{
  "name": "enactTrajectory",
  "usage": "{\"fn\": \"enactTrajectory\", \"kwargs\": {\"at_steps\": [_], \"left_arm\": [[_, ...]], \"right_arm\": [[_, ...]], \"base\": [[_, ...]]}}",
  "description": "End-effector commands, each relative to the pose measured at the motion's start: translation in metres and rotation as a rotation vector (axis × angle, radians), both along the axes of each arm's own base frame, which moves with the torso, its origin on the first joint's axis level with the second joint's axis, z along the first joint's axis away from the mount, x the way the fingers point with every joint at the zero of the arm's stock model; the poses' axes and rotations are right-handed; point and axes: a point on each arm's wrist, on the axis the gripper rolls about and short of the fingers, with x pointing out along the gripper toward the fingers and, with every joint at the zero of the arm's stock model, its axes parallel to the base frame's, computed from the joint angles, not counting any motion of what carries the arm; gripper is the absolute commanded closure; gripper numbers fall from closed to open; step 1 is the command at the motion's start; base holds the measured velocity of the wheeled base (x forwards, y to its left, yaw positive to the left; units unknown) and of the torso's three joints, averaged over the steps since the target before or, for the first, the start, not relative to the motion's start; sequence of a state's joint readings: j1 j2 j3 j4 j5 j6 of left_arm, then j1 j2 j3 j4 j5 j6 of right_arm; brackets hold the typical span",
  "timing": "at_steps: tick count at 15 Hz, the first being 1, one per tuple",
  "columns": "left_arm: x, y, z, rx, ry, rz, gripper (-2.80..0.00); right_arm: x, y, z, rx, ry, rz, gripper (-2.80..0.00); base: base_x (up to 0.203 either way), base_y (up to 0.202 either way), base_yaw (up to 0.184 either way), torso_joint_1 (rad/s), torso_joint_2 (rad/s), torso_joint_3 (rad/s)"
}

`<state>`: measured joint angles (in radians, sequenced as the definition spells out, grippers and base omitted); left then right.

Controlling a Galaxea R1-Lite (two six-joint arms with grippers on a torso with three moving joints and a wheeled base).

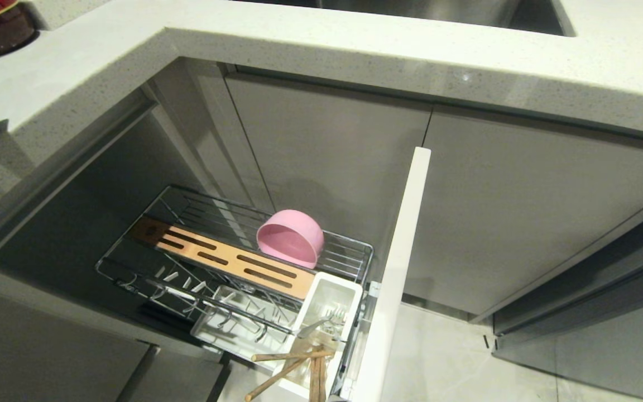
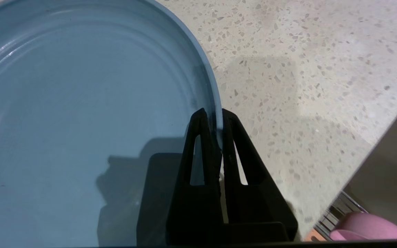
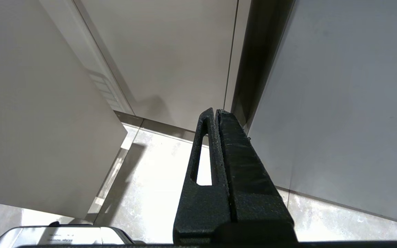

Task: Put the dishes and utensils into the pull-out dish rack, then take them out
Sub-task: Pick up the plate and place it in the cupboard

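A speckled pale stone tabletop (image 1: 104,72) wraps round a corner above grey cabinet doors (image 1: 327,167), with a light tiled floor (image 1: 455,363) below. The rack (image 1: 232,262) stands pulled out beneath it, its white front panel (image 1: 399,268) edge-on. The blue plate (image 2: 81,120) lies flat on the tabletop; the left jaws (image 2: 218,119) are pinched onto its rim, one finger inside, one outside. Beyond and below the jaws, off the tabletop's edge, the pink bowl (image 1: 291,237) rests tilted in the rack. Fork (image 1: 321,324) and chopsticks (image 1: 293,365) stand in the white cup (image 1: 327,301). The right jaws (image 3: 216,113) hang closed and empty over the floor.
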<state>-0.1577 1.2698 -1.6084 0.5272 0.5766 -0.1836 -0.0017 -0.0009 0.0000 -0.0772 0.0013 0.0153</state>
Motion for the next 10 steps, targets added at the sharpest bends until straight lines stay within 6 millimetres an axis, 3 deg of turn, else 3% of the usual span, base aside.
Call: {"fn": "enactTrajectory", "kwargs": {"at_steps": [1,6,10], "left_arm": [[-0.021,0.003,0.007,-0.006,-0.052,0.000,0.00],[-0.055,0.001,0.025,-0.034,-0.215,-0.080,0.00],[-0.074,-0.003,0.046,-0.139,-0.446,-0.188,0.00]], "right_arm": [[0.002,0.000,-0.007,0.000,0.024,0.000,0.00],[0.002,0.000,-0.007,0.000,0.024,0.000,0.00],[0.002,0.000,-0.007,0.000,0.024,0.000,0.00]], "base": [[0.000,0.000,0.000,0.000,0.00,0.000],[0.000,0.000,0.000,0.000,0.00,0.000],[0.000,0.000,0.000,0.000,0.00,0.000]]}}
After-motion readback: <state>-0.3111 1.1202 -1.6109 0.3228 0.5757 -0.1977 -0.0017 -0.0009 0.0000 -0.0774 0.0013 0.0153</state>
